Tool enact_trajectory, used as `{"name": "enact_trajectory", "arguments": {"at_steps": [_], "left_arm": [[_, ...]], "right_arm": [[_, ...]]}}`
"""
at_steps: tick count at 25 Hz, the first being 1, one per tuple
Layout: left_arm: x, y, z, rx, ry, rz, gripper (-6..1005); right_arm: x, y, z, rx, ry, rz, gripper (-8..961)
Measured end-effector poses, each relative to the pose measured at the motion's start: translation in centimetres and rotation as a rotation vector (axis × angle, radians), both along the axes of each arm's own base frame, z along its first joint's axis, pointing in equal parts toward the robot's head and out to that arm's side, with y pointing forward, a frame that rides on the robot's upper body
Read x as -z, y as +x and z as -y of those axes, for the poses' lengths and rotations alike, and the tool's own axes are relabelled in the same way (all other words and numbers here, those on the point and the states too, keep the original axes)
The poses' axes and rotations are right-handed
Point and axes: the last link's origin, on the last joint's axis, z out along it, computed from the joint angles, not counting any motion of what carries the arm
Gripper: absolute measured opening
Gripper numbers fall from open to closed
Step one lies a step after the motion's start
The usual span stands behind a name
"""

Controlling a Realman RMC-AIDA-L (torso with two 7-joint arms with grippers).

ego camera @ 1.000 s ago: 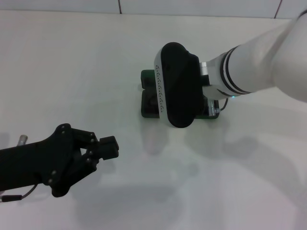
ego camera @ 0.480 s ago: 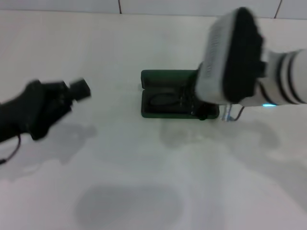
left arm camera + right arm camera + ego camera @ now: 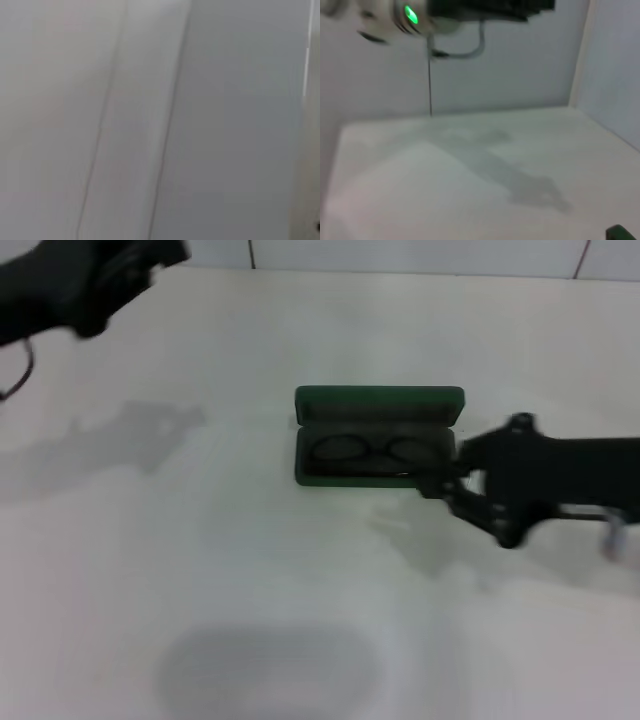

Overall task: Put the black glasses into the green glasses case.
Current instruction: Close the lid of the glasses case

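The right gripper (image 3: 432,486) is seen at the near right corner of the green glasses case (image 3: 378,403), at its front edge; its fingers are nearly closed. The case lies open on the white table (image 3: 250,580), lid raised at the far side. The black glasses (image 3: 372,451) are observed inside its lower tray. The left gripper (image 3: 160,254) is held well beyond the case, far left; it is nearly closed.

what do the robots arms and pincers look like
Both pincers are matte black and angular: the right pincer ends a long black link beside the green glasses case; the left pincer trails a thin dark cable. The right wrist view shows a green indicator light.
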Motion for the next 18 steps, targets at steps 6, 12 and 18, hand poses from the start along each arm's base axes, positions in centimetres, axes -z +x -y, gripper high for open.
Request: {"name": "enact_trajectory", "arguments": {"at_steps": [6, 12, 18], "left_arm": [[1.7, 5.0, -4.9, 0.046, -0.11, -0.203, 58], [5.4, 7.9, -6.9, 0.087, -0.187, -0.412, 93], [10.3, 8.2, -8.5, -0.01, -0.139, -0.534, 236]], "right_arm": [[-5.5, 7.2, 1.7, 0.142, -0.043, -0.355, 102], [-6.4, 11.5, 4.8, 0.148, -0.014, -0.63, 103], [-5.6, 13.5, 5.8, 0.213, 0.059, -0.739, 104]]}}
